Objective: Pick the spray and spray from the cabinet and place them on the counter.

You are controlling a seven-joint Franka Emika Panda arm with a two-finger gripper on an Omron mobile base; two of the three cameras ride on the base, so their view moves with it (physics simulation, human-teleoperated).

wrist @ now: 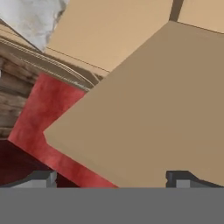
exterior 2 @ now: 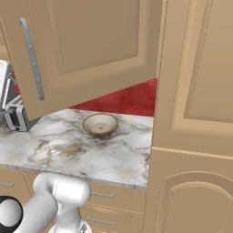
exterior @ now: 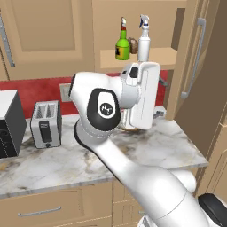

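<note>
Green spray (exterior: 123, 44) and white spray (exterior: 143, 41) upright on open cabinet (exterior: 133, 57) shelf above counter (exterior: 168, 142), brown lump between them mostly hidden; gripper (wrist: 111, 178) jaws wide apart, empty, tips barely visible below tan panel.

A green spray bottle (exterior: 123, 45) and a white spray bottle (exterior: 143, 42) stand upright side by side near the shelf's front edge in the open tan cabinet (exterior: 146, 57), above the veined marble surface (exterior: 66, 162).

Cabinet shelf (exterior: 162, 56): green spray (exterior: 123, 45), white spray (exterior: 143, 43). Counter (exterior: 66, 162): toaster (exterior: 45, 123), bowl (exterior 2: 100, 124).
</note>
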